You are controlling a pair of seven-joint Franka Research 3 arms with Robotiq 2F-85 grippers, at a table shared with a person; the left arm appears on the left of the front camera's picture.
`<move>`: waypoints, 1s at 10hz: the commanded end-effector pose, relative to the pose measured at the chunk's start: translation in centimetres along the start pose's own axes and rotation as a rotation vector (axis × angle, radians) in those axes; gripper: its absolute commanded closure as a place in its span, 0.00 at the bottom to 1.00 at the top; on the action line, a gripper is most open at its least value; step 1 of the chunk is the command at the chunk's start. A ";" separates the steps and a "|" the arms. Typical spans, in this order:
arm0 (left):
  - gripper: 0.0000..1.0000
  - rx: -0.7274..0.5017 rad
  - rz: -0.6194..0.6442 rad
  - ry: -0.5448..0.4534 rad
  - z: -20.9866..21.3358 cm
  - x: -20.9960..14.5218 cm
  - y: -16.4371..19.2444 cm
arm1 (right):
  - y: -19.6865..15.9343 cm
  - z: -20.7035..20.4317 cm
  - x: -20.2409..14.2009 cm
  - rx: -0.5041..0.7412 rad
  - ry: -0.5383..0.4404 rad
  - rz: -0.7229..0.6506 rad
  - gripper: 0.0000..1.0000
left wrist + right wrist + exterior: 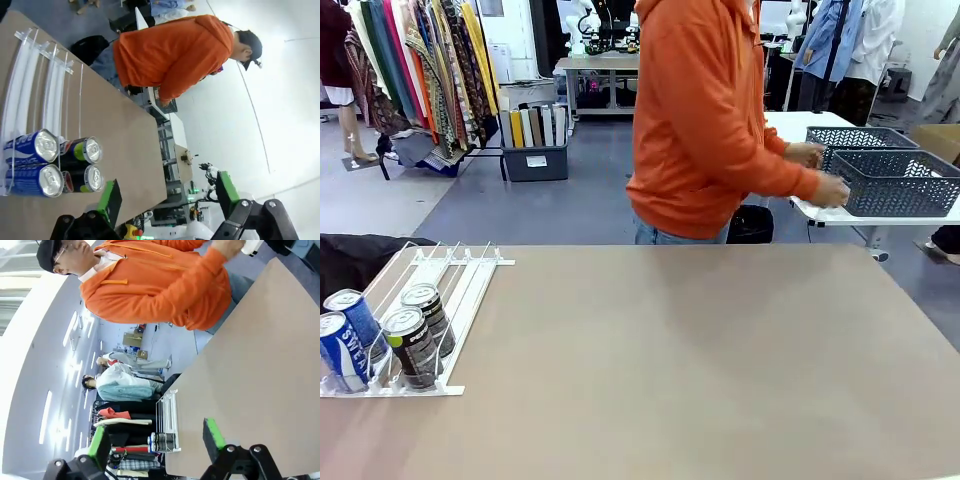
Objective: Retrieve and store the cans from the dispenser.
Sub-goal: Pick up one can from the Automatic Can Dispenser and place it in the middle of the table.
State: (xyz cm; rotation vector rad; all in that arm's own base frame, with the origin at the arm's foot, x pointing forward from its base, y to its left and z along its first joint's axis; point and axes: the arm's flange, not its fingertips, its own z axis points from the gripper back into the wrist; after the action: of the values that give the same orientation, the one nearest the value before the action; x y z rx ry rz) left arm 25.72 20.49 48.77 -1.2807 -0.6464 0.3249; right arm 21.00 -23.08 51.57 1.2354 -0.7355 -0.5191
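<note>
Left end effector (pixel 167 197) gapes empty, with four cans (pixel 47 145) in the dispenser (pixel 30 85) off to its side. Right end effector (pixel 156 440) is likewise open, the counter (pixel 260 365) ahead of it.

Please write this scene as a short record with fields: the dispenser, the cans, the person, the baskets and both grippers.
dispenser: white rail rack at the left end of the brown table
cans: two blue cans and two dark cans, standing at the near end of the lanes
person: orange hoodie, turned aside, hands on the baskets
baskets: two, dark lattice, on a white side table
left gripper: open, holds nothing, near the cans
right gripper: open, holds nothing
</note>
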 end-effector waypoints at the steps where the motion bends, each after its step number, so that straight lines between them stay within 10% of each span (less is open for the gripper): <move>1: 0.00 -0.078 -0.034 0.011 0.3 0.0 -1.4 | 1.5 -0.9 -0.4 0.010 0.035 0.039 0.00; 6: 0.00 -0.055 -0.021 0.022 0.1 -0.1 -1.4 | 1.5 -0.9 -0.4 0.010 0.035 0.039 0.00; 10: 0.00 0.531 -0.173 0.334 -8.9 -2.6 -7.8 | 1.5 -0.9 -0.4 0.010 0.035 0.039 0.00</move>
State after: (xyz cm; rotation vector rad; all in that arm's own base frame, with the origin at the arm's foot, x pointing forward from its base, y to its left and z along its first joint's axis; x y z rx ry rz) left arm 27.12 13.53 53.23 -0.9446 -0.4984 0.1921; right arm 21.25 -21.69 52.42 1.2166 -0.7044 -0.4796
